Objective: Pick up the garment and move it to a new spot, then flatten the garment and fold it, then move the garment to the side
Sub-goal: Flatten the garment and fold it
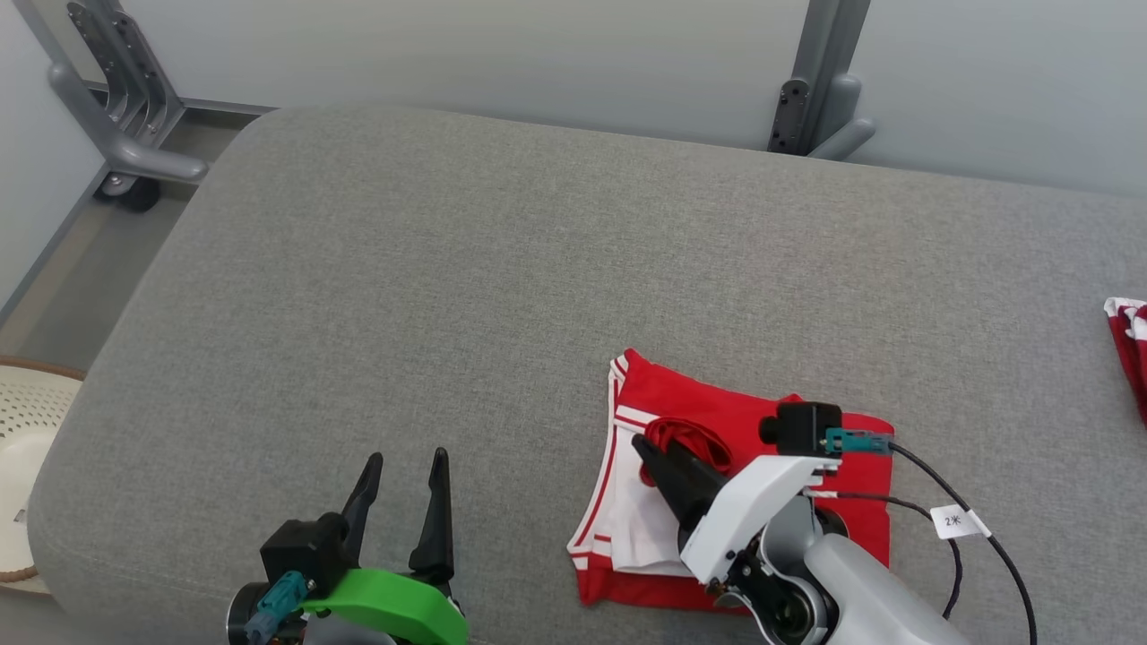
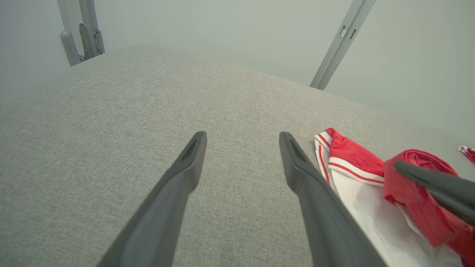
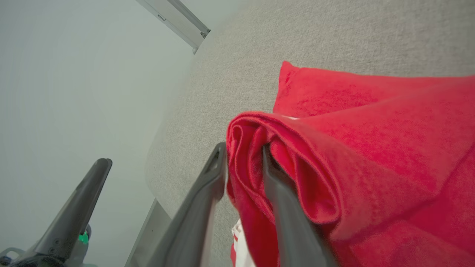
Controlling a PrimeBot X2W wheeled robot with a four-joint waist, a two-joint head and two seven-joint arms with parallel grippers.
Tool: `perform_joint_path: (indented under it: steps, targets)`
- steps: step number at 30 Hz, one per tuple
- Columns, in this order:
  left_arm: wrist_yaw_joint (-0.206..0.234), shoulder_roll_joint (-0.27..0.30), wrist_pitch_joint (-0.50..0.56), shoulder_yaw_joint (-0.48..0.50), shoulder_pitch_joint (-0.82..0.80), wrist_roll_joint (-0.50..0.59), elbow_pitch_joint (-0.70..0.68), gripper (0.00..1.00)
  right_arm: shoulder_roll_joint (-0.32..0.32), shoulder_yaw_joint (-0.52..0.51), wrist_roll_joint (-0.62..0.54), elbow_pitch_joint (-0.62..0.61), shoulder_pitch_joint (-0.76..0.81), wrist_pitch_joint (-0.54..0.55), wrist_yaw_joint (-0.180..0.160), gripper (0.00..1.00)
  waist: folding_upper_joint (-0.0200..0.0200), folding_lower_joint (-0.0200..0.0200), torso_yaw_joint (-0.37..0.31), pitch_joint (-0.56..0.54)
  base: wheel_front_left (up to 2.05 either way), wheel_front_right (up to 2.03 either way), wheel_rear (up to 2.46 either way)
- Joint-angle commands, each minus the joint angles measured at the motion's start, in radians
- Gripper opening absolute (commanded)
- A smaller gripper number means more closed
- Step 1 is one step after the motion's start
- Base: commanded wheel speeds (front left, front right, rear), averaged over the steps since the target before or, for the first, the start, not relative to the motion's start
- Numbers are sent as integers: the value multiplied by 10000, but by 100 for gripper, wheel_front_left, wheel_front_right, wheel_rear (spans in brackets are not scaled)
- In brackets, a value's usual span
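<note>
Two red and white garments lie on the grey cushion (image 1: 448, 269).
Our right hand (image 1: 642, 441) is half open around a raised red fold of the nearer one; our left hand (image 1: 408, 457) is released, apart from it, over bare cushion.

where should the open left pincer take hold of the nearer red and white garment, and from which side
Probably the striped left edge of the garment: it lies flat and uncovered on the cushion, nearest the open left pincer. Come in low from the robot's left, since the right pincer is half open around the bunched red fold in the middle.
</note>
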Motion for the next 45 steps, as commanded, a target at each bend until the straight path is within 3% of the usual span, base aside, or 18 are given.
perform_joint_path:
  steps: [1, 9, 18, 28, 34, 35, 36, 37, 38, 45]
  targets:
    - [-33, -30, -75, 23, -106, 67, 21, 100, -21, 152, 77, 122, -180, -117, 1, 100, 0, 0, 49, -17, 0, 0, 0]
    - [-70, -43, -64, 42, -41, 129, 79, 100, -20, 929, 186, 551, -664, -761, 1, 100, 0, 0, 110, -111, 0, 0, 0]
    - [-55, 18, -67, 25, 198, 150, 60, 100, -29, 1748, -559, 197, -839, -904, 1, 100, 0, 0, -182, -382, 0, 0, 0]
    - [21, 91, -33, -32, 343, 109, -28, 100, -207, -8, -2775, 2, -388, -2156, 1, 100, 0, 0, -641, -600, 0, 0, 0]
    - [29, 89, -23, -119, 328, 99, -88, 100, -367, -1080, -3871, -125, 311, -2190, 1, 100, 0, 0, -792, -590, 0, 0, 0]
    - [26, 91, -17, -129, 309, 96, -92, 100, -364, -1151, -3974, -126, 432, -2119, 1, 57, 0, 0, -796, -582, 0, 0, 0]
    - [23, 91, -14, -142, 288, 94, -89, 100, -407, -1205, -4080, -109, 529, -2050, 1, 41, 0, 0, -793, -573, 0, 0, 0]
    - [16, 90, -11, -154, 258, 93, -91, 100, -434, -1244, -4138, -107, 628, -1977, 1, 17, 0, 0, -784, -562, 0, 0, 0]
    - [7, 86, -7, -172, 230, 91, -91, 100, -454, -1271, -4156, -90, 723, -1924, 1, 0, 0, 0, -770, -548, 0, 0, 0]
    - [-39, 70, 0, -216, 83, 75, -26, 100, -899, -1023, -4494, 425, 955, -1742, 1, 0, 0, 0, -442, -420, 0, 0, 0]
